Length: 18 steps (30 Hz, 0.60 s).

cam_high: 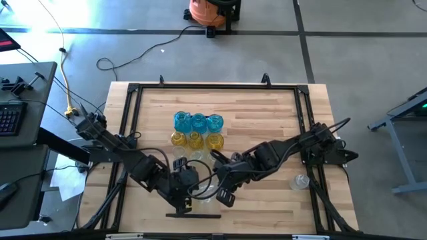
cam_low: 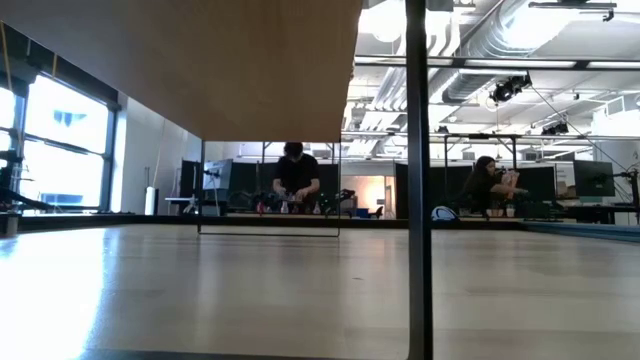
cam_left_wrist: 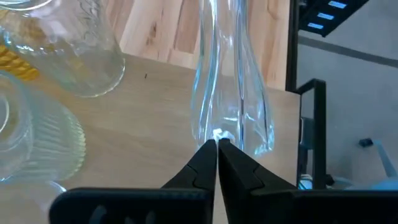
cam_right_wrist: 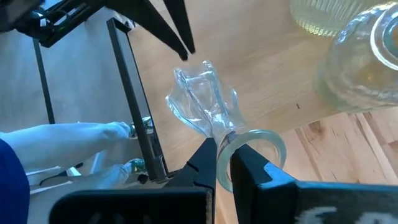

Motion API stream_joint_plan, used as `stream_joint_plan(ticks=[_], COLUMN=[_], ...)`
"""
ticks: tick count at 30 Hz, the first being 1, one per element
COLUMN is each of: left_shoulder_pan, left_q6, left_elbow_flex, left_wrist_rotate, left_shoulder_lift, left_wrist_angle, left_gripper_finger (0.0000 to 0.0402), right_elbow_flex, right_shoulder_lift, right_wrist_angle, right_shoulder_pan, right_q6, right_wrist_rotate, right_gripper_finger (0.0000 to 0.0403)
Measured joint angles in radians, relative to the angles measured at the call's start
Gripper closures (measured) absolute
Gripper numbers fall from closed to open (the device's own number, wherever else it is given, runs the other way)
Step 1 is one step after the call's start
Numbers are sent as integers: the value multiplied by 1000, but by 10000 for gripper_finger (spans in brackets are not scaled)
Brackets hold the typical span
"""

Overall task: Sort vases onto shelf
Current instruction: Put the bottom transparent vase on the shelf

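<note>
Clear glass: one tall, fluted clear vase (cam_right_wrist: 208, 106) is held up over the near middle of the pale shelf panel (cam_left_wrist: 143, 118). The right gripper (cam_right_wrist: 222, 163) is pinching the rim of its round mouth between nearly closed fingers. The left gripper (cam_left_wrist: 217, 152) is showing its tips pressed together right at the vase's flared other end, close to the glass rather than enclosing it.

Sorted stock, high view: three blue vases (cam_high: 198, 122) are standing in a row, with three yellow vases (cam_high: 195, 139) in a second row just in front of them. Three further clear pieces, including a ribbed jar (cam_left_wrist: 37, 140) and a smoother round one (cam_left_wrist: 81, 50), are sitting near the yellow row.

Outstanding: one small clear vase (cam_high: 301, 181) is lying well apart, near the right edge of the striped plank tabletop (cam_high: 267, 120). By this count the blue and yellow rows appear finished and the clear row is partly built, so the task is looking well past halfway.

Condition of held item: transparent, narrow-waisted, vertical ribs catching light, no visible damage; it is tilted rather than upright.
</note>
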Motion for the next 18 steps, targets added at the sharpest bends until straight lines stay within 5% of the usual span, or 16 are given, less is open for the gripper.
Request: stream_joint_plan(ticks=[18], left_shoulder_pan=[9], left_q6=[-10], left_elbow_flex=[0], left_wrist_rotate=[7], left_shoulder_lift=[8], left_wrist_angle=[-5], left_gripper_finger=[212], right_elbow_flex=[0], right_shoulder_lift=[-1], right_wrist_angle=[-31], right_shoulder_pan=[-33], right_q6=[-32], right_wrist_rotate=[4], right_gripper_finger=[396])
